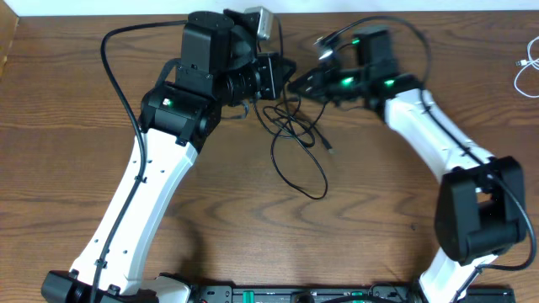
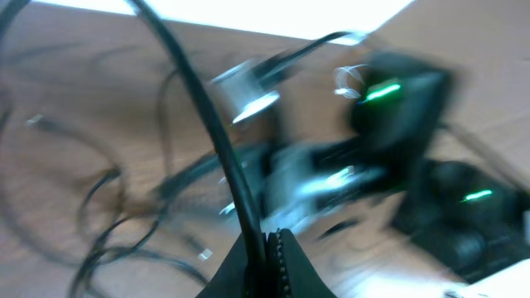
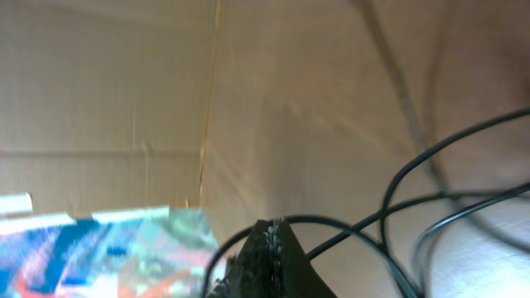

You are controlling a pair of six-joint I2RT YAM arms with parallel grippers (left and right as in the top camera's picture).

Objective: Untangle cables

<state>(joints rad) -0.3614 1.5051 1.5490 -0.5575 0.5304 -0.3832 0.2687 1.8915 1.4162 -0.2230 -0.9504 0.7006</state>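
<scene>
Near 12 o'clock on the bench [image 1: 379, 210] the two tools meet tip to tip. The left tool [image 2: 272, 238] is clenched on one strand of the black cables [image 1: 290, 124], which rises from between its fingers. The right tool [image 3: 269, 228] is clenched too, with black strands arcing past its tips; whether one is pinched cannot be told. The loose loops trail toward 5 o'clock. A white cable [image 1: 524, 74] lies well apart at 2 o'clock.

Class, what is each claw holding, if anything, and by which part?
Left claw: a black cable, pinched along its length, not at a plug. Right claw: shut beside other cables; a hold cannot be told.
</scene>
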